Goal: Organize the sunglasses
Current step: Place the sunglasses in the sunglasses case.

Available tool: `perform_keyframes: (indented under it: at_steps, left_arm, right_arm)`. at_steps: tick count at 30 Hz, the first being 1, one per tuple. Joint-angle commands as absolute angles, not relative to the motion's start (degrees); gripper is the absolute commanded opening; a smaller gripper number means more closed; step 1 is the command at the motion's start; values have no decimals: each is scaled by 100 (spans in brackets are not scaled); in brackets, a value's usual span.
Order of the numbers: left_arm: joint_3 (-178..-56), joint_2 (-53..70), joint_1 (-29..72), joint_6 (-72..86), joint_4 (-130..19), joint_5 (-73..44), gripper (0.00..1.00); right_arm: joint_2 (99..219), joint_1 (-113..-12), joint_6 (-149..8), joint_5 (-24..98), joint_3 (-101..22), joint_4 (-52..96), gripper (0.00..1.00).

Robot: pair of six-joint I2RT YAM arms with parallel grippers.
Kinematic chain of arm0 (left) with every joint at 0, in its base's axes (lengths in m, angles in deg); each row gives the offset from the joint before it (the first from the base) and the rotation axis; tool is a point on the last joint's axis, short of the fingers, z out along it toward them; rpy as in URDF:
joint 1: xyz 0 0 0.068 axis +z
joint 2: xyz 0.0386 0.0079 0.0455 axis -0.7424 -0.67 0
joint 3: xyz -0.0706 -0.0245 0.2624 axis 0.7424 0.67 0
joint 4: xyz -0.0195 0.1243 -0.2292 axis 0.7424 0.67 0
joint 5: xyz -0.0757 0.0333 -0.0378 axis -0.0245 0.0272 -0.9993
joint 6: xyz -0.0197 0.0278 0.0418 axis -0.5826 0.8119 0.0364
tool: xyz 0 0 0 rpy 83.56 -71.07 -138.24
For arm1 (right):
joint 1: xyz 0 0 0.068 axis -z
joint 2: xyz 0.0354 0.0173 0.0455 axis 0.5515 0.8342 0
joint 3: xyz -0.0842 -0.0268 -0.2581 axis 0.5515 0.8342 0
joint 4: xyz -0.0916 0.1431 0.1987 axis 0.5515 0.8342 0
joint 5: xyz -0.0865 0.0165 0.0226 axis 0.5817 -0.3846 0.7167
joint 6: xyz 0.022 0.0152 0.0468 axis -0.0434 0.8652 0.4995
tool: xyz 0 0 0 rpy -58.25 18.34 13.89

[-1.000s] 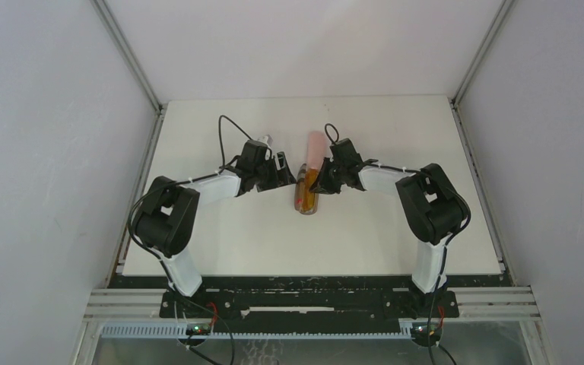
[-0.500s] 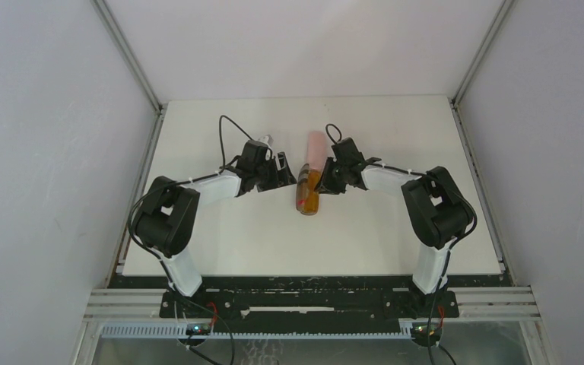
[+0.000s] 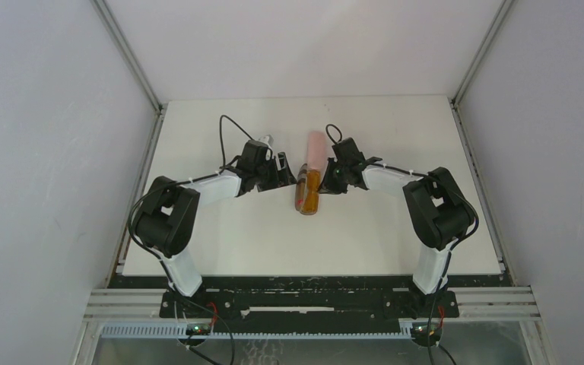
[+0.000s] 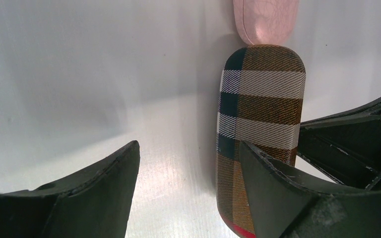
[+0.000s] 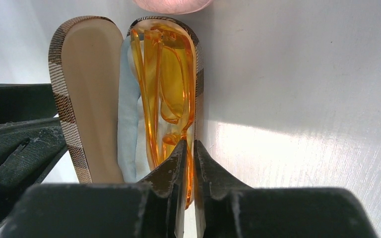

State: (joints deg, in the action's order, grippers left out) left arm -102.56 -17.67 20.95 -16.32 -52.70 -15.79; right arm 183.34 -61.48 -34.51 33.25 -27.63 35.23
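while the orange sunglasses [image 5: 166,89] lie in the plaid case [image 5: 87,99], the right gripper [image 5: 189,148] pinches their frame. the left gripper [image 4: 188,146] gapes open.

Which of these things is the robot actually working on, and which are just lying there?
In the job: orange sunglasses, pinched by the right gripper; the open plaid case holding them; the blue cloth beside them.
Lying about: pink case.

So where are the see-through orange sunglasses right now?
In the right wrist view, the see-through orange sunglasses lie folded inside the open brown plaid case, beside the light-blue cloth, with the right gripper pinching their near end.
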Motion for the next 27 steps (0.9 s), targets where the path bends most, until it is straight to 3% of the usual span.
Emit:
perform_keyframes:
  at_steps: [1, 27]
  left_arm:
    - [-10189, -1595, 2054, -1527, -5449, -1675, 77]
    - [-10224, -1627, 2052, -1497, -5420, -1700, 77]
  right_arm:
    - [18022, -6178, -3555, 3332, -2782, 3354, 6]
    - [18562, -6239, -3573, 3160, -3062, 3281, 3]
